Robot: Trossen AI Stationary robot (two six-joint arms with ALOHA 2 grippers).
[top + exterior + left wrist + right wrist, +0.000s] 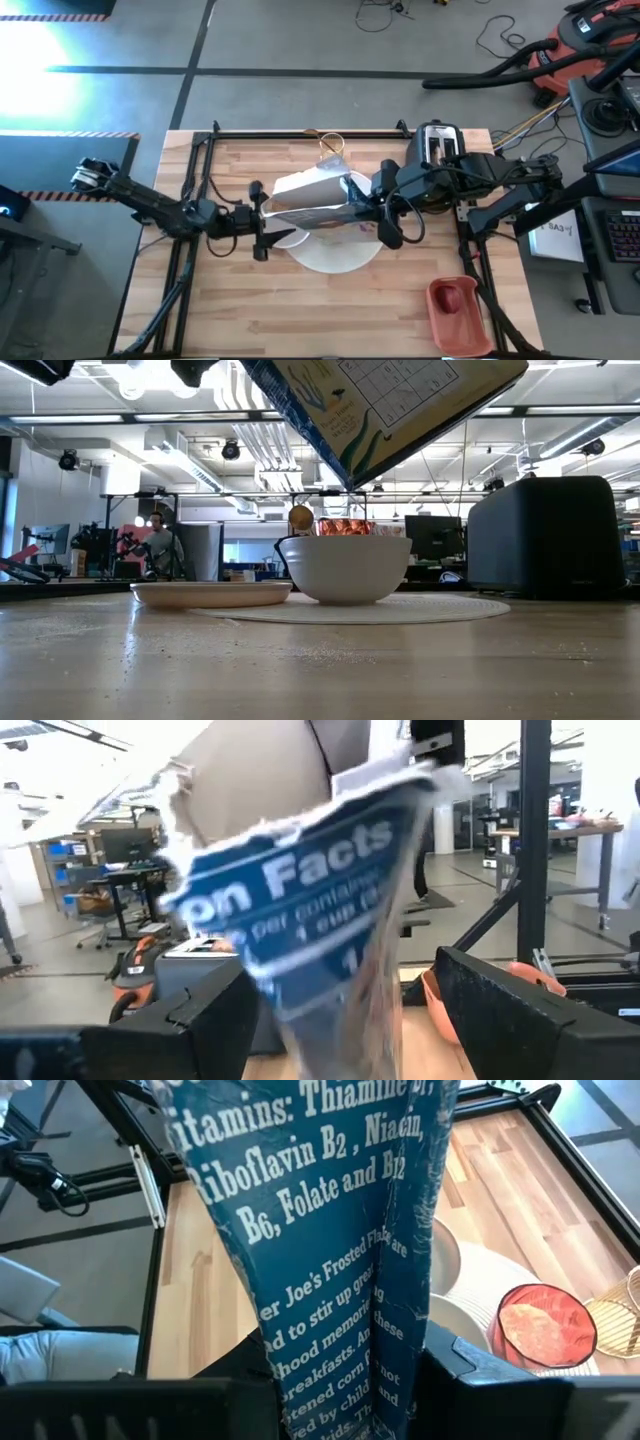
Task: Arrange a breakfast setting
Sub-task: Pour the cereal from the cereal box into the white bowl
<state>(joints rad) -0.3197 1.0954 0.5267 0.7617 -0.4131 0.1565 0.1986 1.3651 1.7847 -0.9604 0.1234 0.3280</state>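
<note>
Ceiling lights [150,382] lit everything bright, window glare blew out the floor [40,45], and the cereal box [300,910] looked smeared up close.

Overhead, table-level, two wrist views; shared cereal box [312,197].

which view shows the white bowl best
The low view: the white bowl stands side-on and whole on a round mat, beside a flat plate, under the tilted cereal box. In the high view the box and arms hide it. The right wrist view shows only a rim sliver behind the box; the left wrist view shows none.
</note>
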